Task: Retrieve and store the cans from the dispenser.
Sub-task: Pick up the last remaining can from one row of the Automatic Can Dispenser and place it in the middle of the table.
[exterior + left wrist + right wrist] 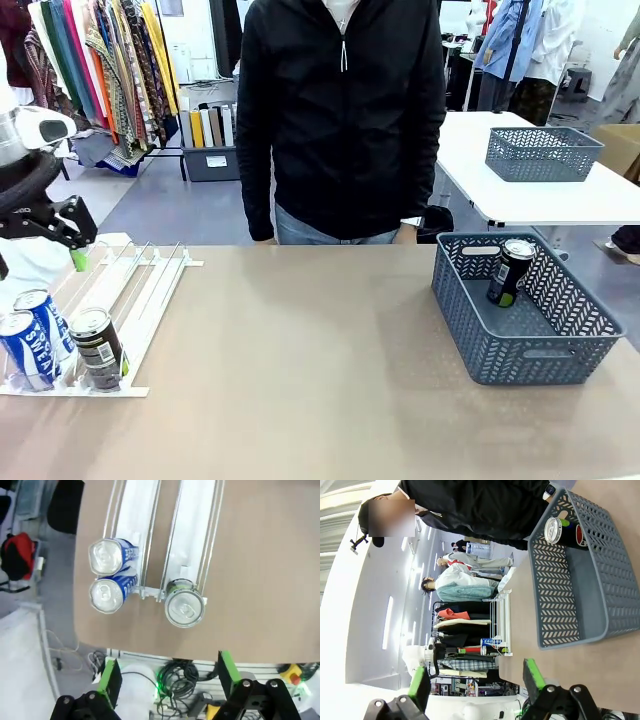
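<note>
The white dispenser [140, 285] slopes toward me at the table's left. At its lower end stand two blue-and-white cans [28, 340] in the left lane and a black can [98, 348] in the right lane. My left gripper [76, 245] hangs open on my side of the rack's lower end. In its wrist view the open left gripper [167, 680] looks down on the blue cans [106, 575] and the dark can [184, 609], well clear of them. Another black can [512, 272] leans inside the grey basket [530, 350] at the right. My right gripper [475, 685] is open, apart from the basket [570, 630] and its can [555, 529].
A person in a black jacket [340, 110] stands at the table's far side, hands out of sight. A second grey basket [542, 152] sits on a white table behind. Bare tan tabletop [300, 350] lies between the rack and the basket.
</note>
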`<state>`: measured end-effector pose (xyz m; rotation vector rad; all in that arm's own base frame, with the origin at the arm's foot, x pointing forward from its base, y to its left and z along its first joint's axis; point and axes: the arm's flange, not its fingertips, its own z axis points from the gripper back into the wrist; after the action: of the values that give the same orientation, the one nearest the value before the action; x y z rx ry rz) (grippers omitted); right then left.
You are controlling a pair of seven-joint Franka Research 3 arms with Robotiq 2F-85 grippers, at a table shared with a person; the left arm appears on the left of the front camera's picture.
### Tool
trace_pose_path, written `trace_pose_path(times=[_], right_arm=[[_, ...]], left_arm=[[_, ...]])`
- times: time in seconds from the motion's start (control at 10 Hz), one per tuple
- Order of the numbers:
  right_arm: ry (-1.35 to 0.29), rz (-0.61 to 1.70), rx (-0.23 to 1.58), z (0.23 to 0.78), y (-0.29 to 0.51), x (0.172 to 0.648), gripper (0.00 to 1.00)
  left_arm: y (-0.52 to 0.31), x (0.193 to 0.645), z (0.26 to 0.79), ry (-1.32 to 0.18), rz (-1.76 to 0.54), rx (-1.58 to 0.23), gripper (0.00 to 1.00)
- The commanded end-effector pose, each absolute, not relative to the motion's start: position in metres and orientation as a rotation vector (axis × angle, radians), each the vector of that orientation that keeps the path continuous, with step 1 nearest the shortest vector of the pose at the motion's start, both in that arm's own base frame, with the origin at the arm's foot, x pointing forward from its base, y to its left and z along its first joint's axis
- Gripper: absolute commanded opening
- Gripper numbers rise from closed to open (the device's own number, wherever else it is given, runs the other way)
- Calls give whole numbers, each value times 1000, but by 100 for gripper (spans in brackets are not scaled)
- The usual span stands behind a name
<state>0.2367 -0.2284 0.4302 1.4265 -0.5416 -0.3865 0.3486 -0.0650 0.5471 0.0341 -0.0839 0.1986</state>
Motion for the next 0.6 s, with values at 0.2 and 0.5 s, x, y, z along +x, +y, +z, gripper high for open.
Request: trace_pose_path(times=[0.2,0.5], right_arm=[[-546,-357,1413,430,-230,233,100],[-546,-357,1413,430,-230,233,100]], left_arm=[[-68,335,550,-112,186,-18,100],[-71,365,523,-96,194,-23,100]])
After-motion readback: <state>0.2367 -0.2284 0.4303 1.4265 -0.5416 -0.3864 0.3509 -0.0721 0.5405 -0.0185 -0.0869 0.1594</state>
